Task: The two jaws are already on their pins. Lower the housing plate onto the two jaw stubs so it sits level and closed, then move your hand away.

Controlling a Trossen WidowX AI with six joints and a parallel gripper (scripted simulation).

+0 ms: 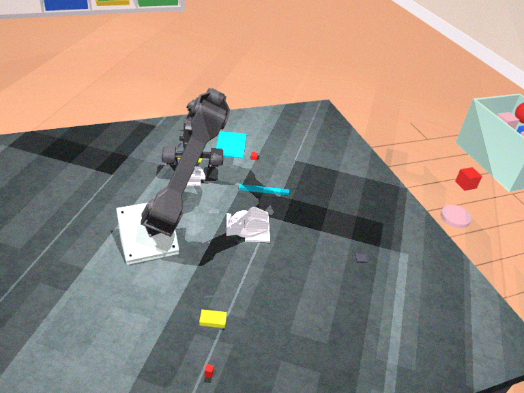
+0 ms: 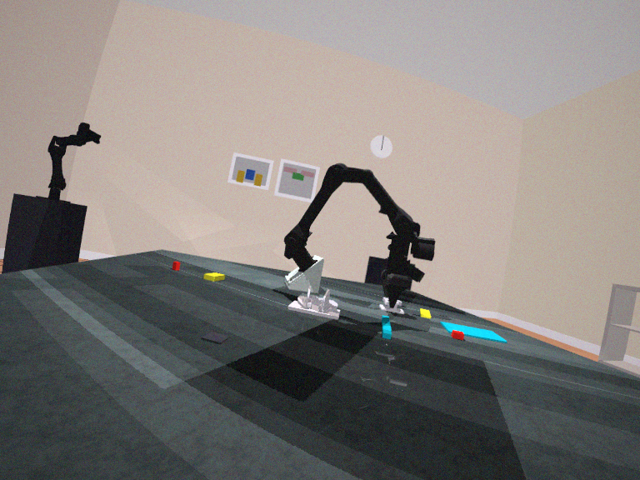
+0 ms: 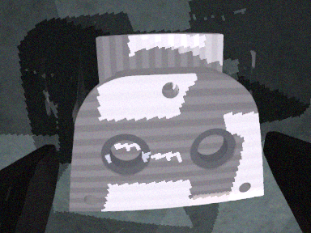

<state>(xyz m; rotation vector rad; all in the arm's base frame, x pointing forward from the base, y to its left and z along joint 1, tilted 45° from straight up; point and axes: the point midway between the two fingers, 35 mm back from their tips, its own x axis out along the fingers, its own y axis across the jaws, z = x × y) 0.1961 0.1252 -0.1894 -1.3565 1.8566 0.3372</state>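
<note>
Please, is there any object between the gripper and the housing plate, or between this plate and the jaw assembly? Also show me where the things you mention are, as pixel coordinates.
Nothing visible stands in either gap. The gripper (image 1: 194, 174) (image 2: 393, 304) (image 3: 164, 149) straddles the housing plate (image 1: 198, 171) (image 2: 400, 304) (image 3: 168, 121); the cyan bar (image 1: 263, 189) (image 2: 387, 327) lies beside the route to the jaw assembly (image 1: 257, 237) (image 2: 312, 310).
</note>
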